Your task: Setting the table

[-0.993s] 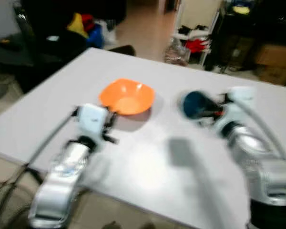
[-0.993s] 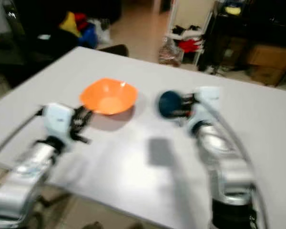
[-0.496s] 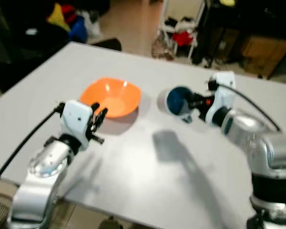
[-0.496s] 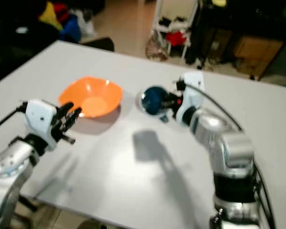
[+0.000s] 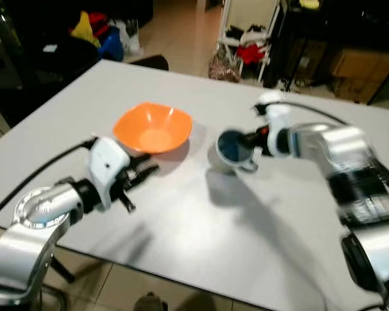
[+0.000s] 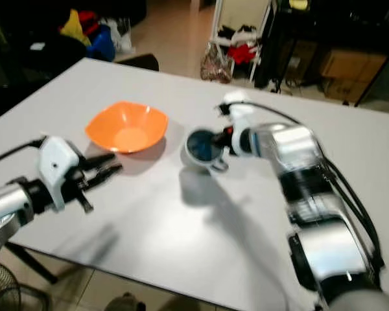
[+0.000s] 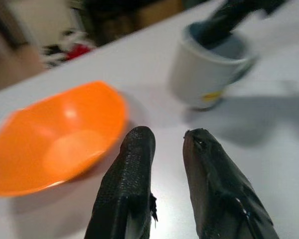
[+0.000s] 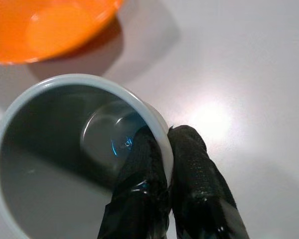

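Observation:
An orange bowl [image 5: 153, 126] sits on the pale grey table [image 5: 181, 246], left of centre. Just to its right is a light grey mug [image 5: 230, 150] with a dark blue inside, upright with its base at the table top and its handle toward me. My right gripper [image 5: 251, 138] is shut on the mug's right rim, one finger [image 8: 139, 164] inside and the other outside. My left gripper [image 5: 144, 170] hovers low over the table just in front of the bowl, open by a narrow gap with nothing between its fingers [image 7: 132, 169].
The table's near edge [image 6: 149, 285] runs close below both arms. Bare table top spreads in front of the mug and to the right. Beyond the far edge stand a dark shelf unit [image 5: 292, 39], cardboard boxes [image 5: 350, 65] and coloured clutter [image 5: 100, 32] on the floor.
The right gripper has turned the mug from lying sideways to upright, down at the table. The left gripper has shifted in front of the bowl.

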`<state>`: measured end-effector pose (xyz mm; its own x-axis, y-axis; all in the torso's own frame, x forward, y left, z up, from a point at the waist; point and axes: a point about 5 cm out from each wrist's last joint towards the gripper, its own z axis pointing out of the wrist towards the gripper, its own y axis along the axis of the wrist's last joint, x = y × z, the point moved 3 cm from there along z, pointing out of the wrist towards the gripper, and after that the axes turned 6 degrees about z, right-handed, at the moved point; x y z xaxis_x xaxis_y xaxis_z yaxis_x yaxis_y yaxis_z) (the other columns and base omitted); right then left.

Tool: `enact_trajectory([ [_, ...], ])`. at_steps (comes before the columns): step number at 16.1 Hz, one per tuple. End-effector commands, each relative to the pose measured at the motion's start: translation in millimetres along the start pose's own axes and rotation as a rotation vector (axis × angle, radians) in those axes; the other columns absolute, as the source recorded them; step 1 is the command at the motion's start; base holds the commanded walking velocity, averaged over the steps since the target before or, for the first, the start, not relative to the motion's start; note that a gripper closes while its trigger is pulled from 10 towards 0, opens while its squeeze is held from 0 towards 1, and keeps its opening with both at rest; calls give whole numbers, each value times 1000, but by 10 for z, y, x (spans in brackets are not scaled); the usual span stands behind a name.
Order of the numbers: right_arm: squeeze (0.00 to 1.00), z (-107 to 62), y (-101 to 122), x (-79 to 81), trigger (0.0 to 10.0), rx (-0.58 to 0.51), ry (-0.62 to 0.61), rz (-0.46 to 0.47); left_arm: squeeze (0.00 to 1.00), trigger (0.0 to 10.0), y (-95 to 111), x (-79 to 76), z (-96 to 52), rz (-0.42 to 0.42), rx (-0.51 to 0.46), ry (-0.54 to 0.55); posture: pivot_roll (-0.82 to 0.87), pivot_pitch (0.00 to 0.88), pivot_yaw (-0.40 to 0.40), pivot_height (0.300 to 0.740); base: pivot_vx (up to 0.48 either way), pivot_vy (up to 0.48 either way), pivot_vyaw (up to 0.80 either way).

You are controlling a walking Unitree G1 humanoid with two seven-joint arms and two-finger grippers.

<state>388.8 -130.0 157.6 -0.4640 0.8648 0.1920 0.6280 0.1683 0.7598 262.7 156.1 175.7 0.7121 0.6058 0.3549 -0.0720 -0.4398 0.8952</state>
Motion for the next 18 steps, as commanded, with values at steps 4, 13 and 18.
enact_trajectory([
  [4, 0, 67, 137, -81, 10000, 1, -14, 30, 0, 10000, 101, -133, 10, -12, -18, -124, 198, 0, -23, 727, 0, 0, 0],
  [13, 0, 202, 201, 5, 10000, 24, -4, 71, 0, 10000, 80, -263, 14, -36, 3, -208, 219, 0, -40, 727, 0, 0, 0],
  [18, 686, 249, 216, 12, 10000, -6, -35, 61, 0, 10000, 65, -270, 13, -32, 17, -211, 231, 0, -43, 727, 0, 0, 0],
])
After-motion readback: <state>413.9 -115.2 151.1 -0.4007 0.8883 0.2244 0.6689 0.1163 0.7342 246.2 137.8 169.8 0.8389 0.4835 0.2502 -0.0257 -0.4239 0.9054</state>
